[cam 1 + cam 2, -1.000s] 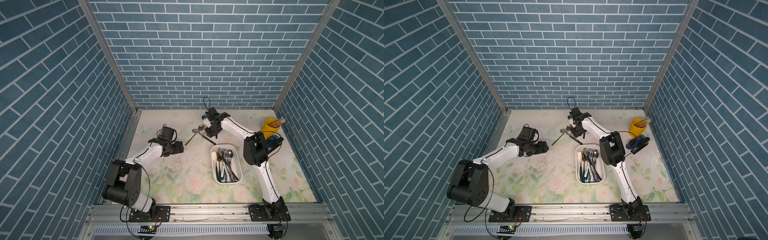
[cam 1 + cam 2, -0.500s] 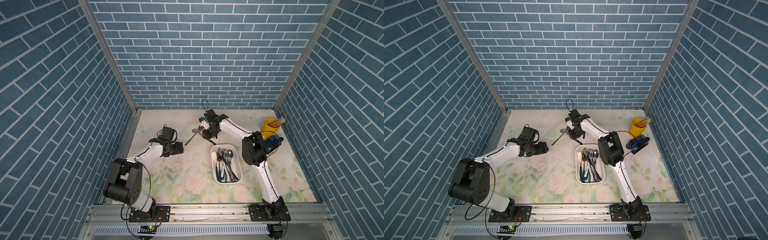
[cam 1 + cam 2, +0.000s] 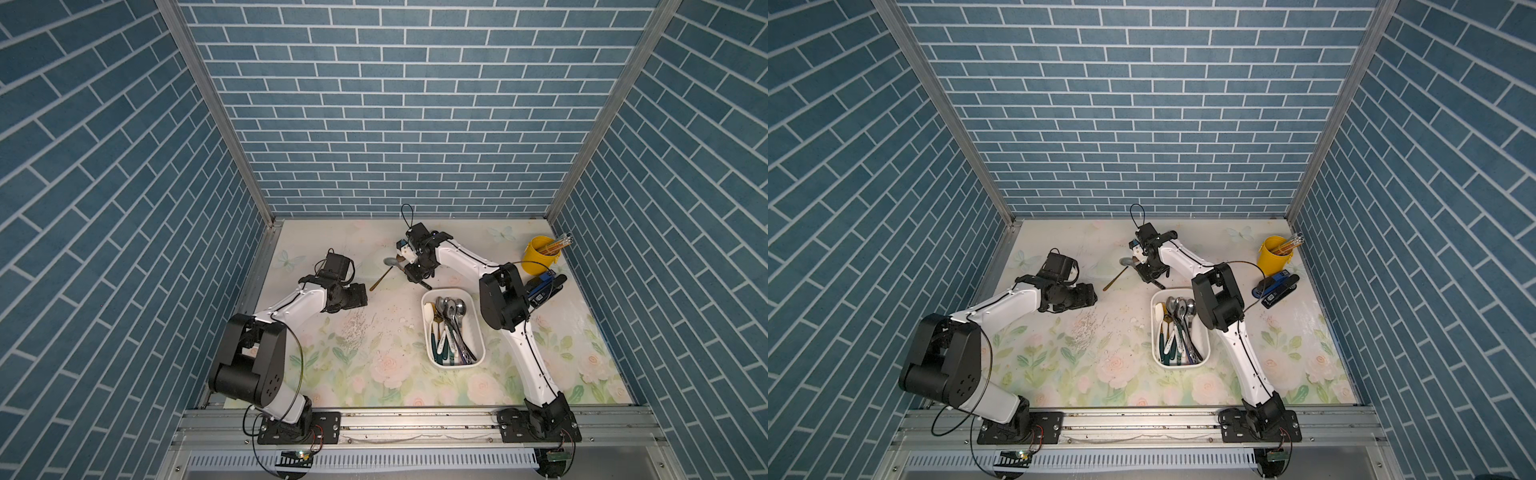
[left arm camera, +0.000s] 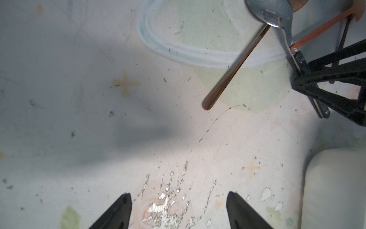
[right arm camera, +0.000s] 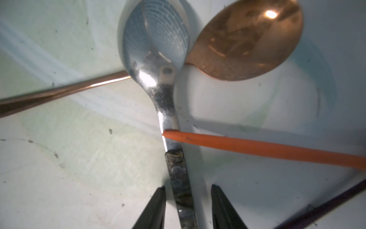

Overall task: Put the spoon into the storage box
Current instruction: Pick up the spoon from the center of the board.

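A silver spoon (image 5: 154,45) with a dark handle (image 5: 178,178) lies on the floral table, its bowl resting on the shaft of a copper spoon (image 5: 247,39). My right gripper (image 5: 188,187) is open astride the dark handle, with a gap on each side. Both top views show that gripper (image 3: 415,274) just beyond the storage box (image 3: 457,365), a white tub holding several spoons. My left gripper (image 4: 178,194) hangs open over bare, scuffed table to the left (image 3: 359,299), holding nothing. From there the silver spoon (image 4: 271,11) and the box corner (image 4: 332,188) are in sight.
An orange handle (image 5: 257,146) lies with its tip touching the silver spoon's neck. The copper spoon's shaft (image 3: 382,278) points toward my left arm. A yellow cup of pencils (image 3: 540,259) and a blue stapler (image 3: 544,286) stand at the far right. Blue brick walls enclose three sides.
My right gripper has shifted slightly over the spoons and its jaws have narrowed around the dark handle. The left arm has stayed still.
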Robot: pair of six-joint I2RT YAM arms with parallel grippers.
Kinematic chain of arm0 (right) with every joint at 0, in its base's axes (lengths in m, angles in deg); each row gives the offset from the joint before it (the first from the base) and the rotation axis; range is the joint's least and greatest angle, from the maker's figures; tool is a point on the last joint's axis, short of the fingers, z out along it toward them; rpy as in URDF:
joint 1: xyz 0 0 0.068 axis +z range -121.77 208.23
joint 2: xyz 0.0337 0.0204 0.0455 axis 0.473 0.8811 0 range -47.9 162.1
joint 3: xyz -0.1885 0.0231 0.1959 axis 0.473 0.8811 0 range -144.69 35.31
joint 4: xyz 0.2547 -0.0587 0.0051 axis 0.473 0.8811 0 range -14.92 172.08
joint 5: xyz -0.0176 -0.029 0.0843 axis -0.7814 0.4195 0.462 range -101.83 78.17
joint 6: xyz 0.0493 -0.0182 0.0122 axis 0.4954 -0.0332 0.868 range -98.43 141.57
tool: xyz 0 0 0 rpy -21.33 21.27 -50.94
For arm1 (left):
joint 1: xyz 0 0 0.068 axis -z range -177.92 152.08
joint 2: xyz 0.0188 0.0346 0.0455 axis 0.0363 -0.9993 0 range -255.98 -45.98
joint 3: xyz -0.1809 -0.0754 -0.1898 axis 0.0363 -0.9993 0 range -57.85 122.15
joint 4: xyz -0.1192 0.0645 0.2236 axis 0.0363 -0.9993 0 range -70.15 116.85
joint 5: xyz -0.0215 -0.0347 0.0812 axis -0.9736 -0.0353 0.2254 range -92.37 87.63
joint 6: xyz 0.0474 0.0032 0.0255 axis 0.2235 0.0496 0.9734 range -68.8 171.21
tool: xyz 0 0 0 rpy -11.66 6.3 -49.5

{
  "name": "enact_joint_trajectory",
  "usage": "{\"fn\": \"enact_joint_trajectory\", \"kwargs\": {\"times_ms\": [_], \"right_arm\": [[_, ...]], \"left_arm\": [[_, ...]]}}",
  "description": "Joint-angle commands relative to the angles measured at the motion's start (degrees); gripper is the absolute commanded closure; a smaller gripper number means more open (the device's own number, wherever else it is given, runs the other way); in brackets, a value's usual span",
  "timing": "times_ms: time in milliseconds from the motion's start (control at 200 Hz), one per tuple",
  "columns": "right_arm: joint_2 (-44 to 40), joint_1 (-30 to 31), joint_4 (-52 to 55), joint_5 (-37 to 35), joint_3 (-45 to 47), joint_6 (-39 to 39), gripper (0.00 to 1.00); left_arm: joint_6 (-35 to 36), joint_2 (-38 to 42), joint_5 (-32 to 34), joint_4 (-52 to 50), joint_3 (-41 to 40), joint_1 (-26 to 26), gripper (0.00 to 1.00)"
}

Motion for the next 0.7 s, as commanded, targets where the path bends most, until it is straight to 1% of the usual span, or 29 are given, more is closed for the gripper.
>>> {"fn": "enact_joint_trajectory", "kwargs": {"times_ms": [0, 320, 390, 695], "right_arm": [[3.03, 1.99, 2.71, 0.09, -0.2, -2.39, 0.64], [2.26, 4.86, 1.93, 0.32, -0.98, -2.54, 0.79], [1.4, 4.87, 0.92, 1.39, -1.19, -1.32, 0.82], [-3.58, 4.94, -4.12, 4.27, -2.1, 6.1, 0.88]], "left_arm": [[0.47, -0.59, 0.85, -1.3, 1.22, 0.23, 0.19], [0.58, 0.09, 1.16, -1.47, 0.82, 0.23, 0.19], [0.73, 0.46, 1.29, -1.47, 0.69, 0.23, 0.19], [0.99, 3.45, 2.17, -1.83, -0.19, 0.23, 0.19]]}}
